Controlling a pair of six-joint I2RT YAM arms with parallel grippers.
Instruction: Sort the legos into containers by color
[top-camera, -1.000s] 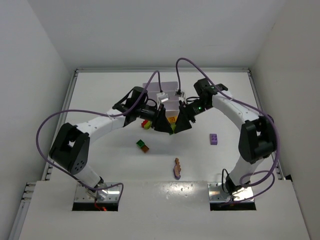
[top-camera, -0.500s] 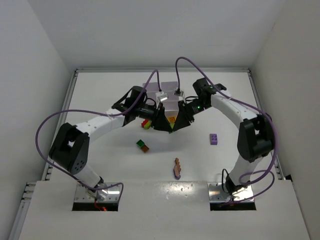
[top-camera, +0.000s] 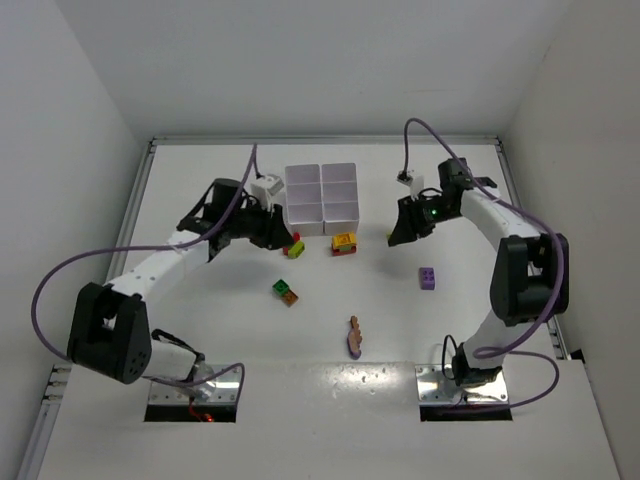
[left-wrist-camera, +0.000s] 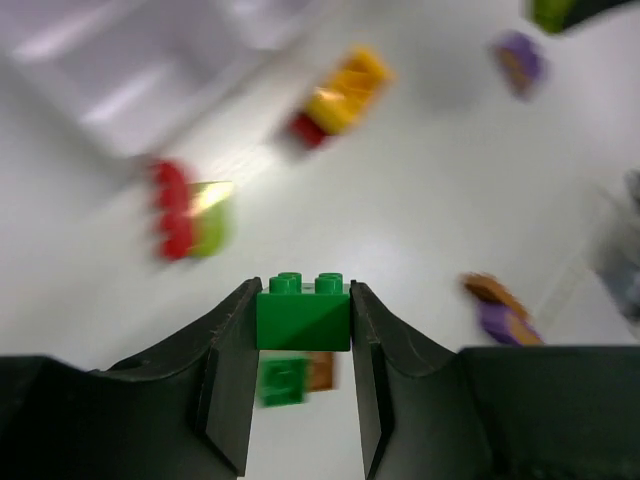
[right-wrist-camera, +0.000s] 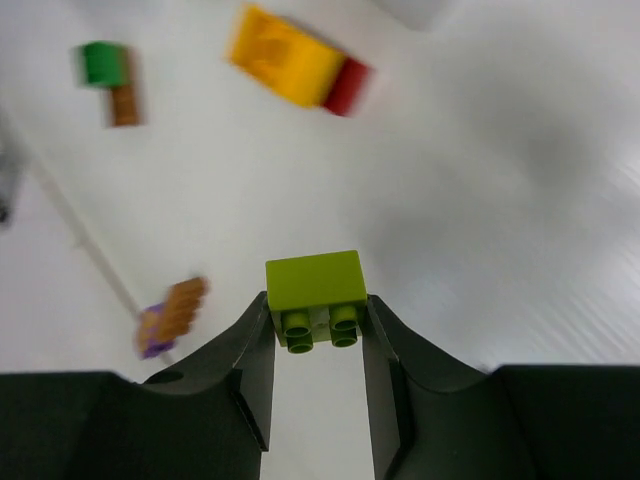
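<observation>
A white table (top-camera: 200, 330) is boxed in by plain white walls (top-camera: 320, 60) on the left, back and right, with a metal rail (top-camera: 132, 215) along its side edge and a raised white shelf (top-camera: 330, 420) across its near edge.

Plastic all round
My fingers (left-wrist-camera: 230, 375) are matt black; the green brick (left-wrist-camera: 302, 318) and lime brick (right-wrist-camera: 316, 288) glossy; the white tabletop (left-wrist-camera: 430, 200) smooth.

Blurred red-yellow clump (left-wrist-camera: 335, 95) and tray (left-wrist-camera: 120, 90), the tray partly off-frame
</observation>
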